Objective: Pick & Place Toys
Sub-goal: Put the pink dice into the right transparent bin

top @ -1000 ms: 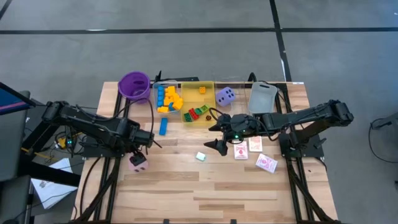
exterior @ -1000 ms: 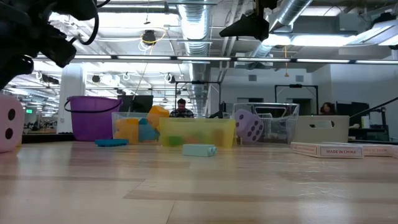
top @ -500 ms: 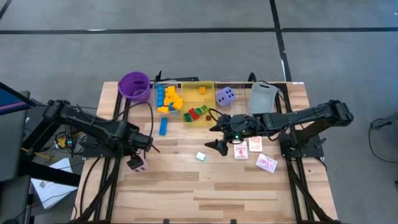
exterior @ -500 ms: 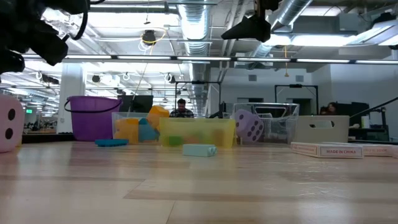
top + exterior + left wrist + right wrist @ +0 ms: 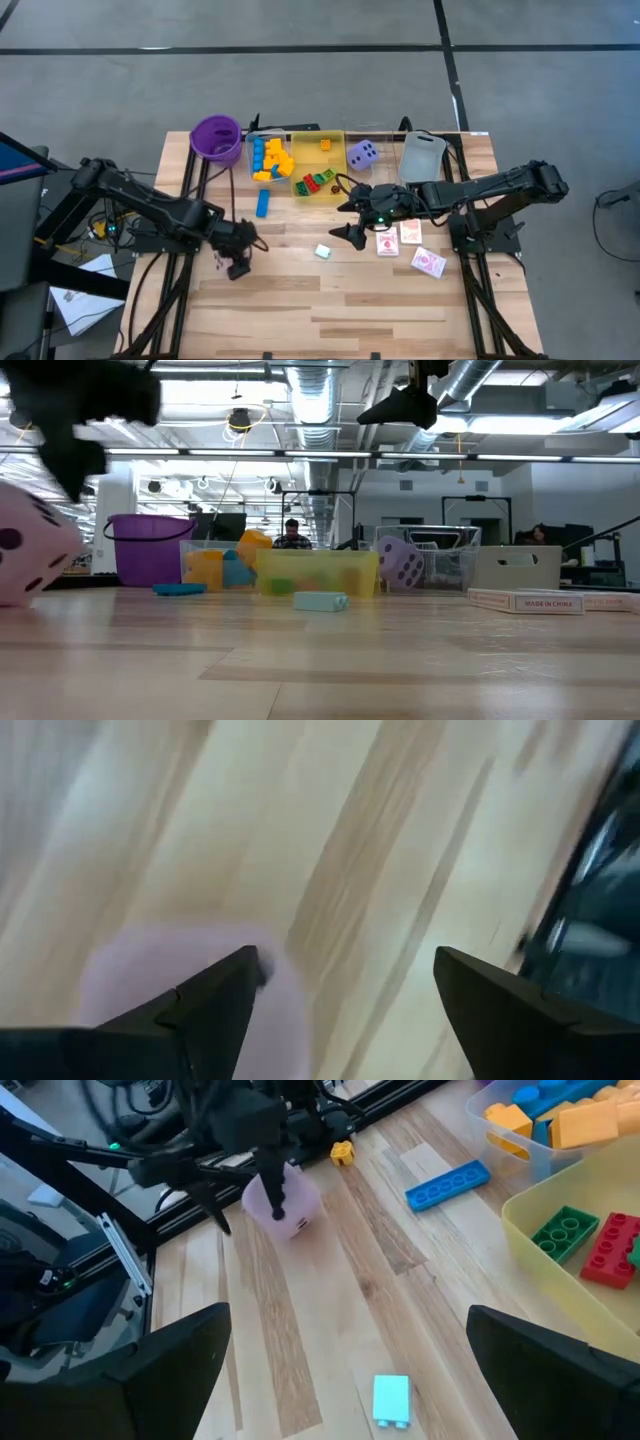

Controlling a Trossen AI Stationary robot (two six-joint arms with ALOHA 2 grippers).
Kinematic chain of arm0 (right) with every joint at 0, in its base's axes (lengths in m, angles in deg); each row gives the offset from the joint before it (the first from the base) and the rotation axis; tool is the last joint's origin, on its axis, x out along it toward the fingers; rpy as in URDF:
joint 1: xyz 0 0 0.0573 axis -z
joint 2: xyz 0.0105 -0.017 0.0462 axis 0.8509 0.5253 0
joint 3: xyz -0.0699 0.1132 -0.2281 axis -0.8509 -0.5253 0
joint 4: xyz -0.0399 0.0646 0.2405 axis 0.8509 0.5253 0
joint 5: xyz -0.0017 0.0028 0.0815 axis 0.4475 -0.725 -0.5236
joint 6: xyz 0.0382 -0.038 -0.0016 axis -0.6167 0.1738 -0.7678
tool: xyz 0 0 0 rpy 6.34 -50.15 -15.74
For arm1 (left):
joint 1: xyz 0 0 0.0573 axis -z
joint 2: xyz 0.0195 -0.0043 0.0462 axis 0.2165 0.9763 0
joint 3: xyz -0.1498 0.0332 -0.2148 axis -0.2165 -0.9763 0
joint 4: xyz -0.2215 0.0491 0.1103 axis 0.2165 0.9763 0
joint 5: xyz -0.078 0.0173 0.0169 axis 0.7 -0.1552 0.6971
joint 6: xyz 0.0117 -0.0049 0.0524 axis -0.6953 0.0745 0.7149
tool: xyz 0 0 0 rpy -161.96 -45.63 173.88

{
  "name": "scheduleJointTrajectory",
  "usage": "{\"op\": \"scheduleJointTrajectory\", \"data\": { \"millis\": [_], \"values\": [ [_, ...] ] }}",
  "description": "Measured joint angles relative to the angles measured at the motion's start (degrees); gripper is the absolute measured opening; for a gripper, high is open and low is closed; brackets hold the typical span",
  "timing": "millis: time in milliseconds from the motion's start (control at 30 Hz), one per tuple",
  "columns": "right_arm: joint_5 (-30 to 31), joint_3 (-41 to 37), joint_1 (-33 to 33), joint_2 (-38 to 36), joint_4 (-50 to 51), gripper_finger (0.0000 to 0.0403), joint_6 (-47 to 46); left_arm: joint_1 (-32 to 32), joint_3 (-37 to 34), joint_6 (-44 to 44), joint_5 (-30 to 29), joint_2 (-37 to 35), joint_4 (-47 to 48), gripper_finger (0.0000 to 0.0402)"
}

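Observation:
The pink die (image 5: 30,555) stands tilted on the table at the left; in the high view my left gripper (image 5: 238,264) hides it. That gripper is open and slants down, with one finger (image 5: 273,1198) over the die (image 5: 290,1208) and the die mostly outside the gap (image 5: 170,995). My right gripper (image 5: 350,235) hangs open above the table's middle, over a mint block (image 5: 323,251). A blue block (image 5: 262,203) lies flat, and a purple die (image 5: 362,153) sits at the back. My left gripper meets the pink die with one finger (image 5: 215,995) at the die's upper part (image 5: 262,1208), coming from above at a slant. The die is not between the fingers. It rests tilted on the table; blur hides the exact spot of contact.
At the far edge stand a purple cup (image 5: 216,137), a clear tray (image 5: 252,170) of yellow and blue blocks, a yellow tray (image 5: 340,150) of blocks and a grey tray (image 5: 424,155). Red-patterned cards (image 5: 400,238) lie near the right arm. Bare wood stretches along the near edge.
My left gripper has gone toward the table's near edge and come over the pink die, tipping as it went. The die, which stood square on the table, is now tilted. My right gripper has kept still.

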Motion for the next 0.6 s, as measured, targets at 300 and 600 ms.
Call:
{"op": "scheduleJointTrajectory", "data": {
  "millis": [300, 600],
  "values": [
    [-0.1, 0.0, 0.0, 0.0, 0.6, 0.0398, 0.0, -0.1, 0.0, 6.1, -15.6, 1.8, -22.7, 0.0296],
    [-0.2, 0.0, 0.0, 0.0, 0.8, 0.0398, -0.9, -0.2, 0.0, 6.3, -14.5, -0.4, -25.2, 0.0296]
  ]
}}
